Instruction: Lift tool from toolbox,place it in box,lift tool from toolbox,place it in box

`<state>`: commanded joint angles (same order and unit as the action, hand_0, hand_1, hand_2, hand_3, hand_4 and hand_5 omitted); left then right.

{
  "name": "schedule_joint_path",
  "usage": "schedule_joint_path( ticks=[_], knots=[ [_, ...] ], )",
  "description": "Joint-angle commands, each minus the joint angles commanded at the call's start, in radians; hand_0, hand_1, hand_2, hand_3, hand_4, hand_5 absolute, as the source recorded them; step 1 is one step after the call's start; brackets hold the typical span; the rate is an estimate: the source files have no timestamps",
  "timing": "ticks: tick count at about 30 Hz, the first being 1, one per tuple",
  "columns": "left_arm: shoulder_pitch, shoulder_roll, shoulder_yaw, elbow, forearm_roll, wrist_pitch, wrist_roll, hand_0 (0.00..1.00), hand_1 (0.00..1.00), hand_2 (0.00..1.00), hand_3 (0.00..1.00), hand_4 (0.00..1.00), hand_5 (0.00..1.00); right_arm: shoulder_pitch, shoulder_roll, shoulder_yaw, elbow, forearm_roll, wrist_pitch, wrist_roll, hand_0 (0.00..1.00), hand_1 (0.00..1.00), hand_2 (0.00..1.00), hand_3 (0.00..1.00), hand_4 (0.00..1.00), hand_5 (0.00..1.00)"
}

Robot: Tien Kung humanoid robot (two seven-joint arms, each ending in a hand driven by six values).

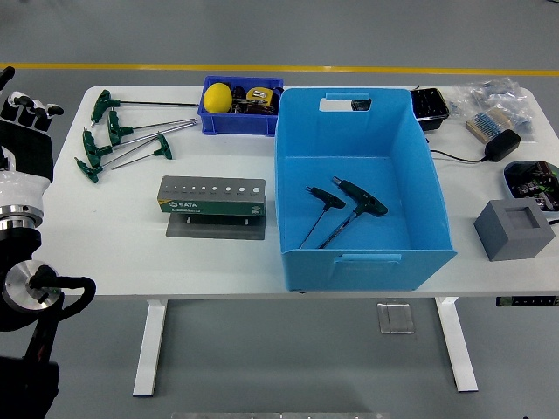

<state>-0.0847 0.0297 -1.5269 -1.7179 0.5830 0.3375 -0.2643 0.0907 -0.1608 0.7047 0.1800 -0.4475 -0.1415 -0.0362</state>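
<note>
The left hand (24,118) hangs at the table's left edge, holding nothing; whether its fingers are spread or curled cannot be told. Two T-handle wrenches (336,212) lie in the blue box (362,253), five more (118,131) lie far left, and reaching for these it should grip one green handle squarely. The grey holder (212,197) reads "SATA".

We are seeing two T-handle tools (336,209) lying inside the light blue box (362,253). More green-handled tools (118,135) are lying far left on the white table (131,253). The left hand (22,131) is hanging at the left edge.
</note>
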Motion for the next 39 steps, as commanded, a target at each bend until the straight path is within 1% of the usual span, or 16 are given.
schedule_joint_path(
  ticks=[1, 3, 4, 5, 6, 7, 10, 12, 13, 22, 26, 28, 30, 33, 36, 39],
  knots=[
    [-0.001, 0.001, 0.005, -0.005, 0.001, 0.016, -0.011, 0.092, 0.002, 0.019, 0.111, 0.998, 0.391, 0.000, 0.000, 0.000, 0.000, 0.000, 0.000, 0.000, 0.612, 0.560, 0.684, 0.752, 0.974, 0.934],
    [-0.003, 0.002, 0.016, -0.017, -0.018, 0.086, -0.067, 0.092, 0.002, 0.019, 0.111, 0.998, 0.391, 0.001, 0.000, 0.001, 0.000, 0.003, -0.001, 0.001, 0.612, 0.560, 0.684, 0.752, 0.974, 0.934],
    [-0.004, -0.001, 0.016, -0.019, -0.036, 0.106, -0.088, 0.092, 0.002, 0.019, 0.111, 0.998, 0.391, 0.001, 0.000, 0.001, 0.000, 0.002, -0.001, 0.001, 0.612, 0.560, 0.684, 0.752, 0.974, 0.934],
    [-0.006, -0.003, 0.015, -0.018, -0.050, 0.101, -0.091, 0.092, 0.002, 0.019, 0.111, 0.998, 0.391, 0.001, 0.000, 0.001, 0.000, 0.003, -0.001, 0.001, 0.612, 0.560, 0.684, 0.752, 0.974, 0.934],
    [-0.007, -0.003, 0.016, -0.016, -0.076, 0.075, -0.090, 0.092, 0.002, 0.019, 0.111, 0.998, 0.391, 0.001, 0.000, -0.001, 0.000, 0.004, -0.001, 0.001, 0.612, 0.560, 0.684, 0.752, 0.974, 0.934],
    [-0.007, -0.002, 0.018, -0.015, -0.096, 0.058, -0.089, 0.055, 0.002, 0.002, 0.018, 0.895, 0.336, 0.002, 0.000, -0.002, 0.000, 0.005, 0.000, 0.001, 0.612, 0.560, 0.684, 0.752, 0.973, 0.934],
    [-0.003, 0.001, 0.033, -0.007, -0.184, 0.014, -0.084, 0.055, 0.002, 0.002, 0.018, 0.895, 0.336, 0.002, -0.001, -0.003, 0.000, 0.003, 0.000, 0.000, 0.612, 0.560, 0.684, 0.752, 0.973, 0.934],
    [0.001, -0.002, 0.036, -0.003, -0.194, -0.007, -0.074, 0.055, 0.002, 0.002, 0.018, 0.895, 0.336, 0.002, 0.000, -0.004, 0.000, 0.003, 0.000, -0.001, 0.612, 0.560, 0.684, 0.752, 0.973, 0.934],
    [0.004, -0.004, 0.038, -0.003, -0.187, -0.015, -0.067, 0.049, 0.002, 0.002, 0.011, 0.858, 0.385, 0.002, 0.000, -0.004, 0.000, 0.002, 0.000, -0.002, 0.612, 0.560, 0.684, 0.752, 0.973, 0.934],
    [0.000, -0.001, 0.046, -0.004, -0.165, -0.001, -0.037, 0.045, 0.002, 0.002, 0.021, 0.845, 0.419, 0.003, 0.000, -0.007, 0.000, 0.004, -0.001, -0.002, 0.612, 0.560, 0.683, 0.751, 0.973, 0.933],
    [-0.001, -0.001, 0.031, -0.001, -0.054, 0.016, 0.006, 0.042, 0.002, 0.002, 0.026, 0.834, 0.462, 0.005, -0.002, -0.010, 0.000, 0.008, -0.001, 0.000, 0.612, 0.560, 0.684, 0.750, 0.972, 0.932],
    [-0.002, 0.001, 0.015, 0.003, 0.023, 0.041, 0.052, 0.042, 0.002, 0.002, 0.026, 0.834, 0.462, 0.005, -0.001, -0.010, 0.000, 0.011, -0.002, 0.001, 0.612, 0.560, 0.684, 0.750, 0.972, 0.932],
    [-0.011, 0.005, 0.013, 0.022, 0.114, 0.060, 0.096, 0.042, 0.002, 0.002, 0.026, 0.834, 0.462, 0.004, -0.001, -0.009, 0.000, 0.013, -0.002, 0.002, 0.612, 0.560, 0.684, 0.750, 0.972, 0.932],
    [-0.026, 0.012, 0.024, 0.056, 0.238, 0.072, 0.117, 0.039, 0.002, 0.002, 0.028, 0.840, 0.460, 0.005, -0.002, -0.014, 0.000, 0.013, -0.001, 0.001, 0.612, 0.560, 0.684, 0.749, 0.971, 0.932],
    [-0.033, 0.009, 0.020, 0.089, 0.361, 0.067, 0.178, 0.039, 0.002, 0.002, 0.028, 0.840, 0.460, 0.002, -0.001, -0.014, 0.000, 0.013, -0.001, 0.000, 0.612, 0.560, 0.684, 0.749, 0.971, 0.932],
    [-0.027, 0.015, 0.015, 0.111, 0.479, 0.032, 0.232, 0.039, 0.002, 0.002, 0.026, 0.838, 0.464, 0.000, 0.000, -0.011, 0.000, 0.013, -0.001, 0.000, 0.612, 0.560, 0.684, 0.748, 0.970, 0.932]
  ],
)
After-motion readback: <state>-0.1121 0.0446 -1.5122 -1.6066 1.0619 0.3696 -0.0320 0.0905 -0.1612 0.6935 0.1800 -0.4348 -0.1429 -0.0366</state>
